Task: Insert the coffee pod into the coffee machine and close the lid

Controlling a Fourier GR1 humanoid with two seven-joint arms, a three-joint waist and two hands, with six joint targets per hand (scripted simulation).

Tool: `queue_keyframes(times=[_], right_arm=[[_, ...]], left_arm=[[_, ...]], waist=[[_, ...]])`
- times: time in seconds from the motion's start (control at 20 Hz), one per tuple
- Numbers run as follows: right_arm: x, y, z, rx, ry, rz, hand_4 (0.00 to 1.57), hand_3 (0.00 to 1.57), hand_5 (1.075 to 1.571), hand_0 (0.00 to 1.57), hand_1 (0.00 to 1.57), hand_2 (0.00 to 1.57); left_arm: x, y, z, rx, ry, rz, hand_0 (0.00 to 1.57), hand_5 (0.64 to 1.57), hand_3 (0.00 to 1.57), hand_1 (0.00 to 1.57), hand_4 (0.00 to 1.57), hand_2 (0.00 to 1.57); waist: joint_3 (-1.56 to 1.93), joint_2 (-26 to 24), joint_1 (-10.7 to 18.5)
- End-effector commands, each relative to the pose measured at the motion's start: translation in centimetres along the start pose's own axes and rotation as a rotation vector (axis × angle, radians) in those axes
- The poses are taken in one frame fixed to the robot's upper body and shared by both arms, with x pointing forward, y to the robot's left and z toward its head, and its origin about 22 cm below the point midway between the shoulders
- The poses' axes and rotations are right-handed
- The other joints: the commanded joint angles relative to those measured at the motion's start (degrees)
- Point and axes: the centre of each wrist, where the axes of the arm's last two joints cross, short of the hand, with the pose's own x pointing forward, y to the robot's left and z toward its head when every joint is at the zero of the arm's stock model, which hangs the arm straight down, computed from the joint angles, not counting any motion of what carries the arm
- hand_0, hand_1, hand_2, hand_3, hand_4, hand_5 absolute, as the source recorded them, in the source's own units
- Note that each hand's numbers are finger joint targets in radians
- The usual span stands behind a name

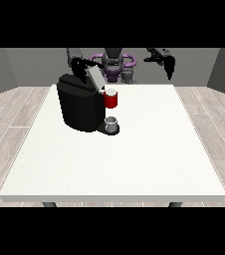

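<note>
One hand of mine, at the view's left [79, 64], rests by the raised lid [95, 77] (fingers: cannot tell); the other [169, 67] hangs idle; coffee pod unseen, perhaps already in the coffee machine [79, 102]; shoving the lid might shift it

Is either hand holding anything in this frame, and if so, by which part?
The hand at the view's left is at the coffee machine's raised lid; a hold cannot be told. The hand at the view's right holds nothing.

Large white table [134, 164] on a pale wood-plank floor [15, 114], grey walls [30, 64] behind.
</note>
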Motion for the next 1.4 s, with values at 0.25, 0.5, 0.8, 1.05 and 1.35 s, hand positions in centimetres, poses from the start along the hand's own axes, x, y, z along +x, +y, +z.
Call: queue_keyframes(times=[0.25,0.5,0.8,1.05,1.35], right_arm=[[0.4,0.0,-1.6,0.038,0.038,0.007,0.0,0.0,1.571,0.0,0.0,0.0],[2.3,2.1,-2.9,0.084,-0.006,0.038,0.18,0.0,1.571,0.0,0.0,0.0],[4.5,4.9,-4.4,0.082,-0.068,0.085,0.06,0.0,1.571,0.0,0.0,0.0],[5.3,4.1,-5.5,0.108,-0.097,0.15,0.12,0.0,1.571,0.0,0.0,0.0],[5.0,6.1,-5.2,0.151,-0.092,0.107,0.12,0.0,1.571,0.0,0.0,0.0]], left_arm=[[1.2,-0.5,0.0,-0.015,0.006,-0.014,0.0,1.571,0.0,0.0,0.0,0.0],[-0.3,2.2,0.3,0.042,-0.019,-0.015,0.0,1.571,0.0,0.0,0.13,0.0],[-0.7,1.0,0.2,0.029,-0.02,0.001,0.0,1.571,0.0,0.0,0.16,0.0],[0.5,0.0,-0.8,-0.01,-0.041,-0.005,0.0,1.571,0.0,0.0,0.15,0.0],[-0.2,-1.1,-0.3,0.016,-0.064,-0.009,0.0,1.571,0.0,0.0,0.18,0.0]], waist=[[0.41,0.32,1.25],[0.39,2.75,0.11],[0.4,3.05,1.54],[0.4,4.29,2.33],[0.4,1.47,0.67]])
